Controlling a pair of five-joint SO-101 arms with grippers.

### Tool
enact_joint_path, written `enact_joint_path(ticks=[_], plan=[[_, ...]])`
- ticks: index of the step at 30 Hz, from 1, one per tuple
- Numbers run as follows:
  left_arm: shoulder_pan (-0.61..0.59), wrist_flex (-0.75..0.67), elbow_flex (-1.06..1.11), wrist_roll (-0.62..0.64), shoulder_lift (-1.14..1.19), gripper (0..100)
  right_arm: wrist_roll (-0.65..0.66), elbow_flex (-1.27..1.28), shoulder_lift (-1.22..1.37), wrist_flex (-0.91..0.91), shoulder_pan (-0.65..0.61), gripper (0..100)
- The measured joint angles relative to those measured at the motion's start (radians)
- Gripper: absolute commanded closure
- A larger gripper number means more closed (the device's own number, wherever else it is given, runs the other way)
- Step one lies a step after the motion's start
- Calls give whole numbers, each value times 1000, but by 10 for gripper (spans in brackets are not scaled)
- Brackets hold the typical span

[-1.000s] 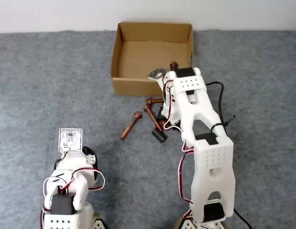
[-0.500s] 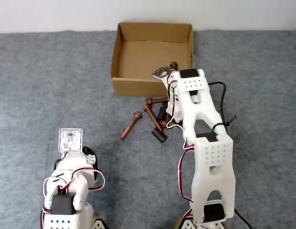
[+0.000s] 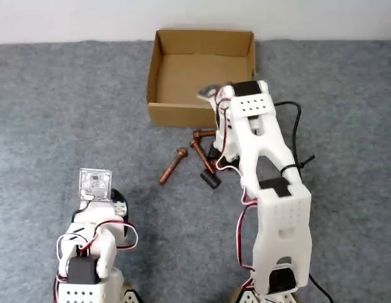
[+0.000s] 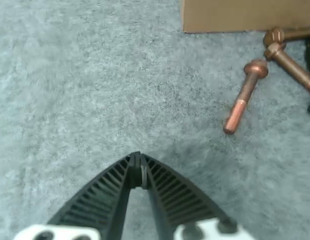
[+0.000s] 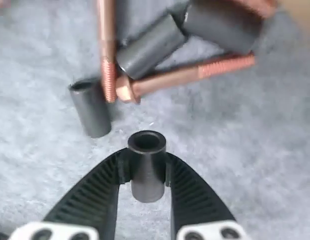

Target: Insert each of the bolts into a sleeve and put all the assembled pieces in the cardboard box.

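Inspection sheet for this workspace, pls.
Surface: grey carpeted table.
Job's things: open brown cardboard box; copper-coloured metal bolts and black cylindrical sleeves loose in front of it.
Clutter: nothing seen.
Grippers: left gripper, jaws shut, empty; right gripper, jaws shut on held black sleeve.
Cables: red and white wires and black cable along right arm.
Surroundings: white wall behind box.

No word, number or sign can be read. The small square circuit board point(image 3: 94, 183) on the wrist of the left arm point(image 3: 88, 252), well apart from the brown cardboard box point(image 3: 176, 115), carries tiny marks that are too small to make out.
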Motion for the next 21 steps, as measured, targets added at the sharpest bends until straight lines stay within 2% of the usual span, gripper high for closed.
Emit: enact_joint_path(ticks=[10,15,21], plan=[[-41,2,-25,-32,0,995,-275,203,-505,0,0,990],[-41,2,-103,-34,0,995,-302,365,-740,0,14,990],[-41,72,-216,-40,0,995,-339,552,-974,0,97,991]])
